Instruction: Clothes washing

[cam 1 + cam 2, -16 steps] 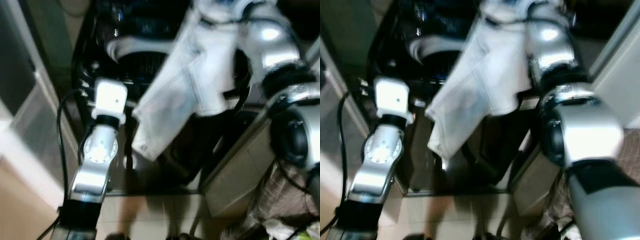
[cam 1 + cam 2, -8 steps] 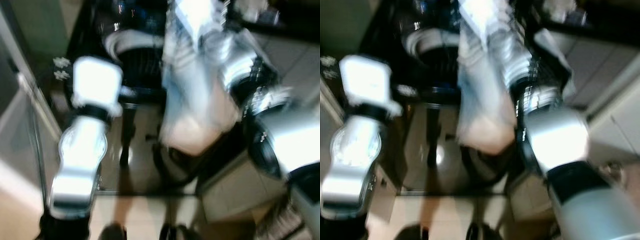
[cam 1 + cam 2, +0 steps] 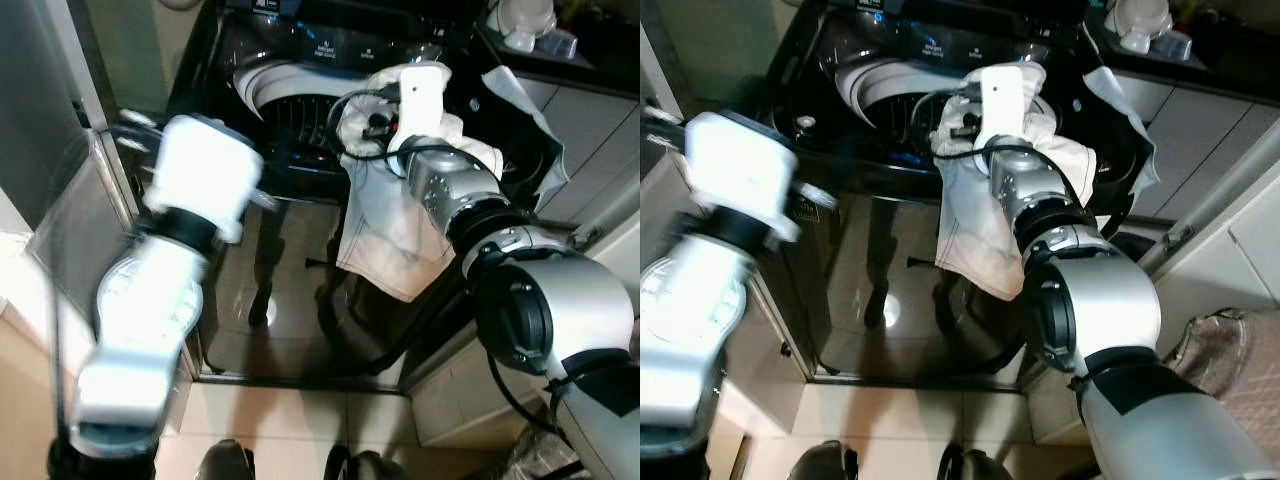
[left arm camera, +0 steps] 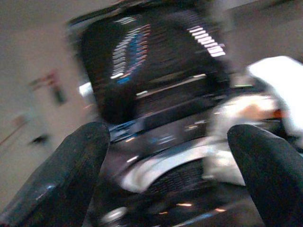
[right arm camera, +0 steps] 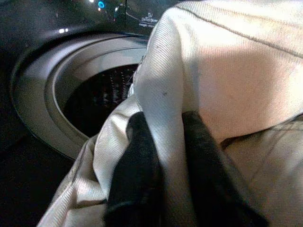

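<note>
A black top-loading washing machine (image 3: 300,250) stands open, its drum (image 3: 290,100) ringed in white. A cream-white garment (image 3: 390,230) lies bunched on the drum's front right rim and hangs down the machine's glossy front. My right gripper (image 5: 165,142) is shut on a fold of this garment just beside the drum opening; its white wrist block (image 3: 420,95) sits on top of the bunched cloth. My left arm (image 3: 195,200) is raised at the left of the machine. Its gripper (image 4: 165,156) is open with nothing between the fingers and faces the drum and the control panel.
A grey cabinet (image 3: 590,130) stands right of the machine, with white items on the dark counter (image 3: 525,20) behind. A thin white sheet (image 3: 520,110) drapes off the machine's right side. A glass panel (image 3: 85,210) is at the left, and pale floor tiles (image 3: 300,420) lie in front.
The view has shifted and sharpened. The garment, held high in front of the machine before, now rests on the drum's rim. My left arm has risen closer to the camera.
</note>
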